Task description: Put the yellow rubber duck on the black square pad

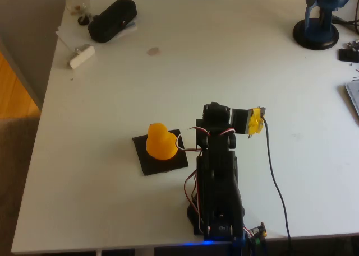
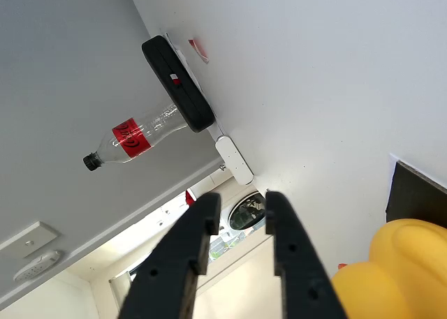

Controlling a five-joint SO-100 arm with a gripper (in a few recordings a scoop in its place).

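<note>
One yellow rubber duck [image 1: 159,140] sits upright on the one black square pad [image 1: 168,161], toward the pad's upper part in the overhead view — touching it, nothing holding it. In the wrist view I see the duck [image 2: 391,270] at lower right with the pad's corner [image 2: 418,197] just behind it. One gripper [image 2: 239,218], fingers [image 2: 187,249] narrowly parted, a slim gap between them, holding nothing. On the white surface [image 1: 224,71], well apart from the pad: one black oblong case [image 1: 112,19], one small white block [image 1: 82,55] beside it, one clear bottle [image 2: 136,137] with a red label — contents I can't tell.
</note>
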